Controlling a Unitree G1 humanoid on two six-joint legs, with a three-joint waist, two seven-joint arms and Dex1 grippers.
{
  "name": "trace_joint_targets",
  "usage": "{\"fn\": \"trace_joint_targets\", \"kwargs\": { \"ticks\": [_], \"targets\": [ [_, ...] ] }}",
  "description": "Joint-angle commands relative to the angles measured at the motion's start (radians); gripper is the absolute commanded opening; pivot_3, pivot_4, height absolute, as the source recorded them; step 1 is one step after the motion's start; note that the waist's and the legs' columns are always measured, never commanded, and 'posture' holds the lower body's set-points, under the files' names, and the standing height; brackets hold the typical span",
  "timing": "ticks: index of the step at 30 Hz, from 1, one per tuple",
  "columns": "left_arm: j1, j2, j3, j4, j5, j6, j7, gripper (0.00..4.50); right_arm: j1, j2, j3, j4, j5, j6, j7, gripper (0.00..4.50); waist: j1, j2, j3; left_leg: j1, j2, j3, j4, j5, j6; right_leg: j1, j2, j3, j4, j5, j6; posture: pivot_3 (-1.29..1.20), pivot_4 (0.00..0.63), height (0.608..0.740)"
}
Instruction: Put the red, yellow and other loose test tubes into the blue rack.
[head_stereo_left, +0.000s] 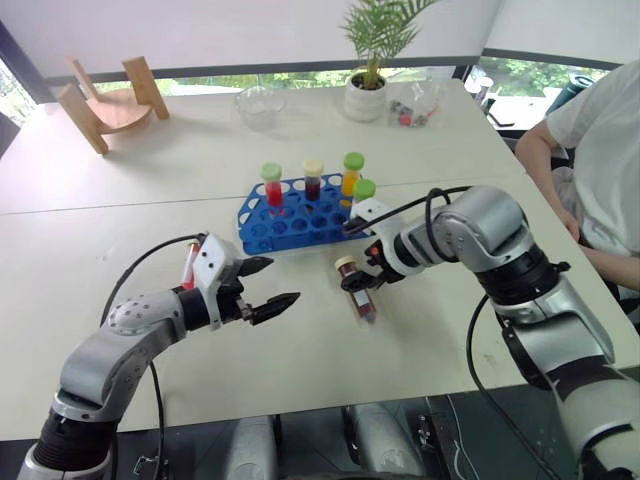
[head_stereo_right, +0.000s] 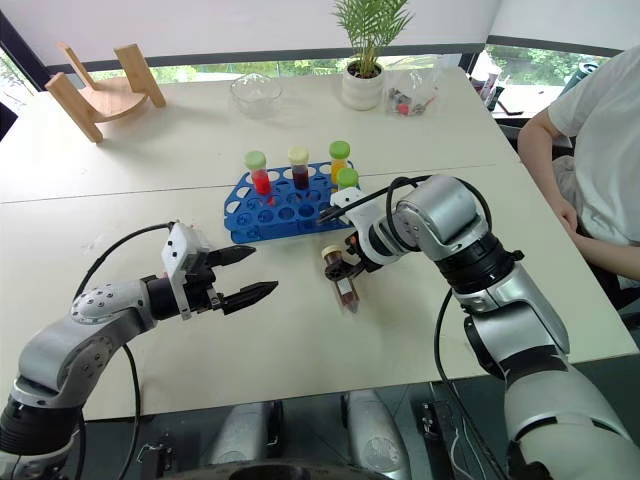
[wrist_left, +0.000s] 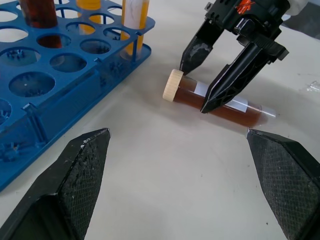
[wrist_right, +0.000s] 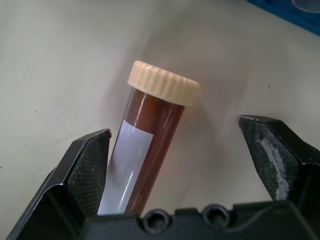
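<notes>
Straddling a loose tube (wrist_right: 145, 165) with its fingers spread wide, the right gripper (head_stereo_left: 368, 283) is pointing steeply down at the white table (head_stereo_left: 420, 350); the pads are standing either side of the glass without closing on it, and the tube is lying flat, cream cap (wrist_right: 163, 82) toward the rack, white label up, dark red liquid inside. The left gripper (head_stereo_left: 268, 287) is hovering near, jaws fully apart, holding nothing. Just beyond the tube, the blue rack (head_stereo_left: 290, 228) is sitting on the table with four tubes standing upright in its holes: a red one with green cap (head_stereo_left: 272, 185), a dark red one with cream cap (head_stereo_left: 313, 178), a yellow one with green cap (head_stereo_left: 351, 172), and another green-capped one (head_stereo_left: 363, 192) at the near corner. Farther back, a glass bowl (head_stereo_left: 260, 105), a potted plant (head_stereo_left: 368, 80) and a wooden stand (head_stereo_left: 110, 100) are resting by the window. A person in a white shirt (head_stereo_left: 605, 150) is sitting at the right edge.
</notes>
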Motion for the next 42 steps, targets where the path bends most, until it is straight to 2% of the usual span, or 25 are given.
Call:
{"fn": "trace_joint_targets", "kwargs": {
  "ticks": [1,6,7,12,15,19,21,24,30,35,42],
  "targets": [
    [0.026,0.030,0.056,-0.020,0.001,-0.027,-0.019,4.50,0.017,0.034,0.043,-0.018,0.000,0.006,-0.015,3.62,0.000,0.000,0.000,0.000,0.000,0.000,0.000,0.000,0.000,0.000,0.000,0.000,0.000,0.000,0.000,0.00,0.150,0.740],
    [0.038,0.055,0.075,-0.017,0.003,-0.033,-0.039,4.50,0.021,0.036,0.069,-0.041,-0.011,0.006,-0.005,1.14,0.001,-0.001,-0.001,0.000,0.000,0.000,0.000,0.000,0.000,0.000,0.000,0.000,0.000,0.000,0.000,0.00,0.150,0.740],
    [0.038,0.058,0.076,-0.014,0.006,-0.035,-0.042,4.50,0.020,0.036,0.070,-0.044,-0.012,0.006,-0.004,0.89,0.001,-0.001,-0.001,0.000,0.000,0.000,0.000,0.000,0.000,0.000,0.000,0.000,0.000,0.000,0.000,0.00,0.150,0.740],
    [0.018,0.068,0.084,0.002,0.010,-0.041,-0.046,4.50,-0.004,-0.014,-0.002,-0.120,-0.006,-0.028,0.057,0.88,0.002,0.000,0.000,0.000,0.000,0.000,-0.001,0.000,0.000,0.000,0.000,0.000,0.000,0.000,0.000,0.00,0.150,0.740],
    [0.011,0.078,0.098,0.014,0.014,-0.048,-0.051,4.50,0.019,-0.037,-0.161,-0.241,0.051,-0.153,0.152,0.88,0.003,0.000,0.001,-0.001,0.000,0.000,-0.001,0.000,0.000,-0.001,0.000,0.000,0.000,0.000,0.000,0.00,0.150,0.740],
    [-0.003,0.086,0.116,0.029,0.014,-0.047,-0.048,4.50,0.170,0.087,-0.343,-0.311,0.027,-0.471,0.138,0.88,0.003,-0.004,-0.001,-0.002,0.000,-0.001,-0.001,0.000,0.000,-0.001,0.000,-0.001,0.000,0.000,0.000,0.00,0.150,0.740],
    [-0.002,0.091,0.126,0.021,0.005,-0.035,-0.046,4.50,0.271,0.134,-0.321,-0.315,-0.106,-0.760,0.124,0.88,0.003,-0.005,-0.002,-0.001,0.000,-0.002,-0.001,0.000,0.000,0.000,0.000,-0.002,-0.001,0.000,0.000,0.00,0.150,0.740],
    [0.002,0.106,0.143,0.014,-0.006,-0.018,-0.049,4.50,0.371,0.225,-0.302,-0.251,-0.211,-1.061,0.136,0.88,0.003,-0.005,-0.002,-0.001,0.000,0.000,-0.001,0.000,0.000,0.000,0.000,-0.001,-0.001,0.000,0.000,0.00,0.150,0.740],
    [-0.012,0.147,0.178,0.000,-0.035,0.032,-0.049,4.50,0.464,0.432,-0.317,0.001,-0.329,-1.559,0.135,0.88,0.002,-0.004,-0.002,0.000,0.000,0.000,-0.001,0.000,0.000,0.000,0.000,-0.001,0.001,0.000,0.000,0.00,0.150,0.740],
    [-0.003,0.179,0.210,-0.012,-0.054,0.057,-0.058,4.50,0.427,0.536,-0.316,0.200,-0.409,-1.782,0.094,0.88,0.002,-0.004,-0.002,0.000,0.000,0.000,-0.001,0.000,-0.001,0.000,-0.001,-0.001,0.001,0.000,0.000,0.00,0.150,0.740],
    [-0.007,0.194,0.220,-0.029,-0.065,0.078,-0.054,4.50,0.346,0.561,-0.365,0.402,-0.453,-1.937,0.058,0.88,0.003,-0.003,-0.001,0.000,0.000,0.000,-0.002,0.001,-0.001,0.000,-0.001,-0.001,0.001,0.000,0.000,0.00,0.150,0.740]
  ]
}}
